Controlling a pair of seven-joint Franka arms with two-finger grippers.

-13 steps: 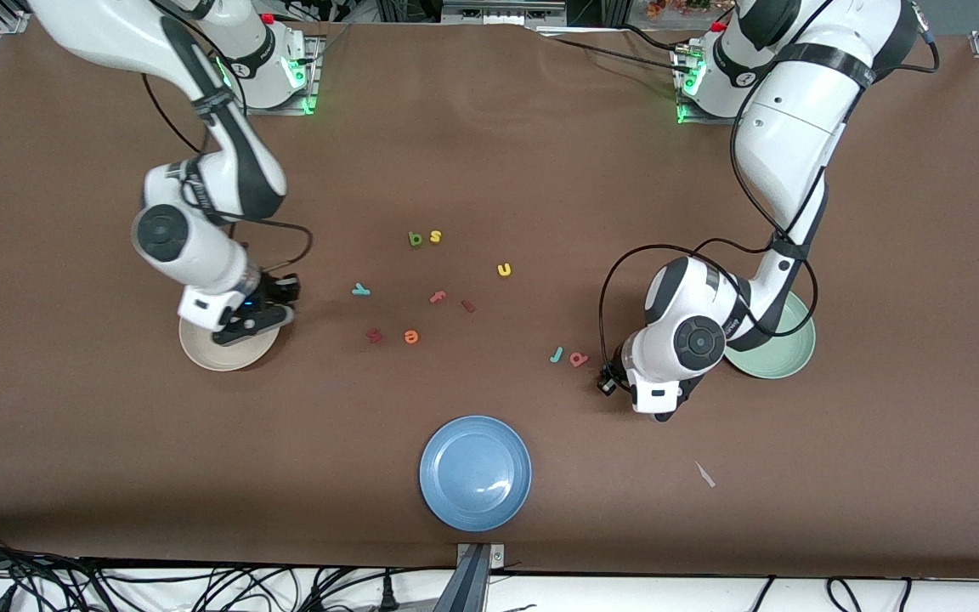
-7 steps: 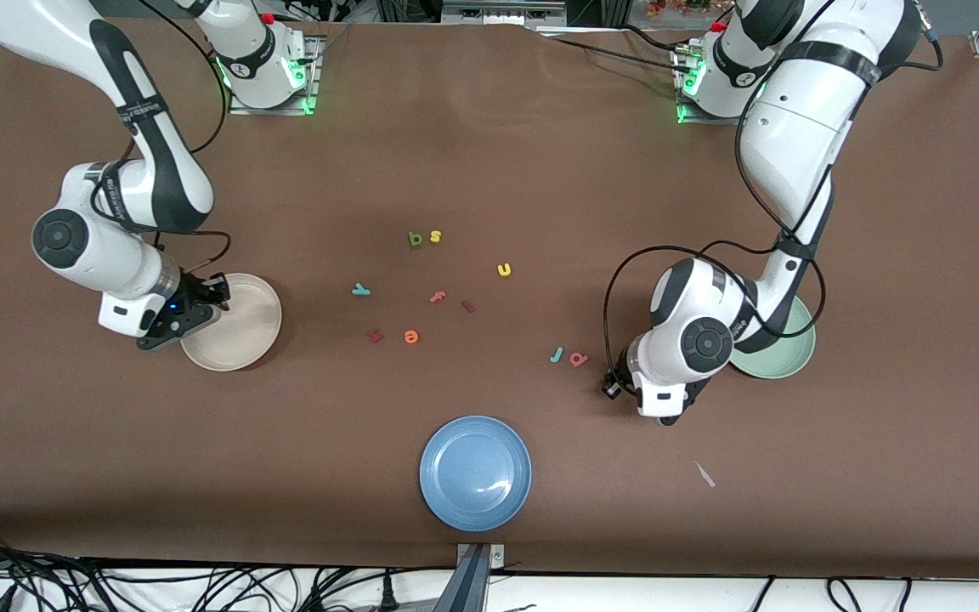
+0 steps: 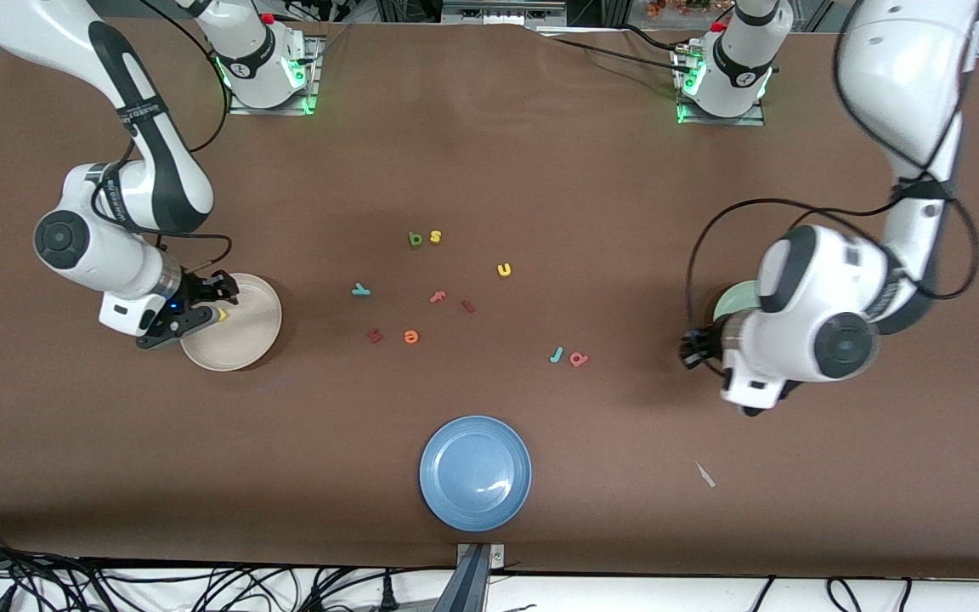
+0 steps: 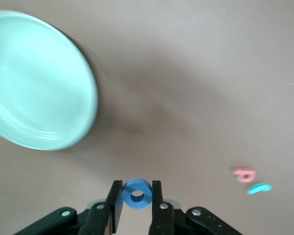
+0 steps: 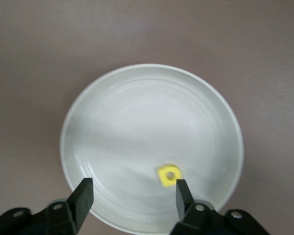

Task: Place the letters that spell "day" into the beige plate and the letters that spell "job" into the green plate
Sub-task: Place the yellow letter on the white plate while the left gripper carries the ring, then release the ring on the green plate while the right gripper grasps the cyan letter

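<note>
I've got the blue "o" (image 4: 136, 193) pinched in the left claw (image 4: 137, 198) just beside the green plate (image 4: 36, 83), so I carry it over that rim; right claw (image 5: 132, 193) hangs open over the beige plate (image 5: 112, 98), yellow letter (image 5: 168, 175) inside.

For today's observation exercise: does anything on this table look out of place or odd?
One small oddity: a pale scrap lies alone on the brown table, nearer the camera than the letters, toward the left arm's end. It matches no letter or plate.
</note>
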